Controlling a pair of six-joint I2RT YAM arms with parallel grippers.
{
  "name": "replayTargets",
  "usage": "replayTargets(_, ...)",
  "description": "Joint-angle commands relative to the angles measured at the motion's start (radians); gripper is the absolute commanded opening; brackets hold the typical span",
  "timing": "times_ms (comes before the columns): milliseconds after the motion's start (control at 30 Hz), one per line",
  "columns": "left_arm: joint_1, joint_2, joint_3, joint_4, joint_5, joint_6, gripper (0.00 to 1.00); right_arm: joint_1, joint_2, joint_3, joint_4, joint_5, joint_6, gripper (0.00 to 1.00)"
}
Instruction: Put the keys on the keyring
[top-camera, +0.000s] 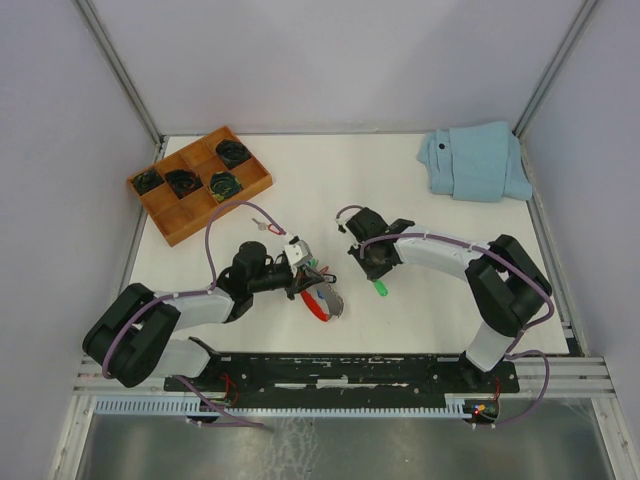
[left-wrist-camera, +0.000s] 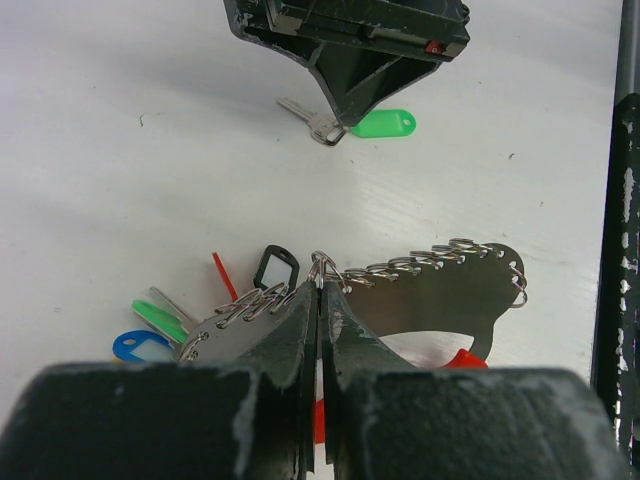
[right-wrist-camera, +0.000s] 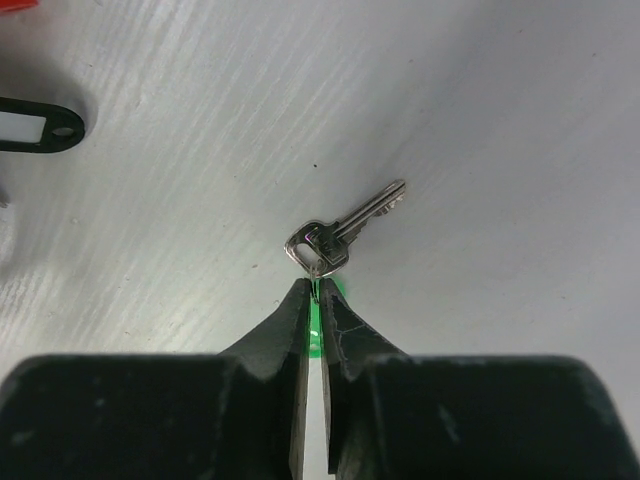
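Left gripper (left-wrist-camera: 320, 292) is pinched shut on one small ring of the keyring (left-wrist-camera: 440, 300), which hangs from it above the table (left-wrist-camera: 120, 180). Right gripper (right-wrist-camera: 318, 290) is closed on the key (right-wrist-camera: 345, 230) where its green tag (left-wrist-camera: 385, 124) joins. That key seems to lie flat on the table, near the keyring but apart from it.

Risks, biggest first. Both grippers work close together, so carrying the key across could knock fingers together or drag the whole keyring askew. Next, the hold on the key is at the very fingertips (a thin grip, I judge), so the key could swivel or drop when lifted. Smallest, the pinched ring looks closed, and the key's loop may slide past it without threading.

Counts:
- two grippers
- one cloth (top-camera: 475, 160)
- one tray (top-camera: 178, 222)
- four coils (top-camera: 225, 185) in the tray
- one keyring, with four tags (left-wrist-camera: 140, 345) showing
- one certain key

A pale item (top-camera: 266, 226) near the tray may be a second key, but it is too small to tell.
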Motion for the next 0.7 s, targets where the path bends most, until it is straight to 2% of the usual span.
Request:
replayTargets(0,-0.003,0.002,0.038,0.041,0.027,0.02,0.03,-0.006,-0.005,0.011,-0.013,0.029,0.012,0.15)
replayTargets(467,-0.002,0.003,0.04,0.037,0.038,0.023,0.03,-0.011,0.024,0.028,-0.029,0.021,0.015,0.13)
replayTargets(667,-0.002,0.009,0.036,0.061,0.091,0.031,0.03,-0.012,0.033,0.038,-0.035,0.009,0.007,0.07)
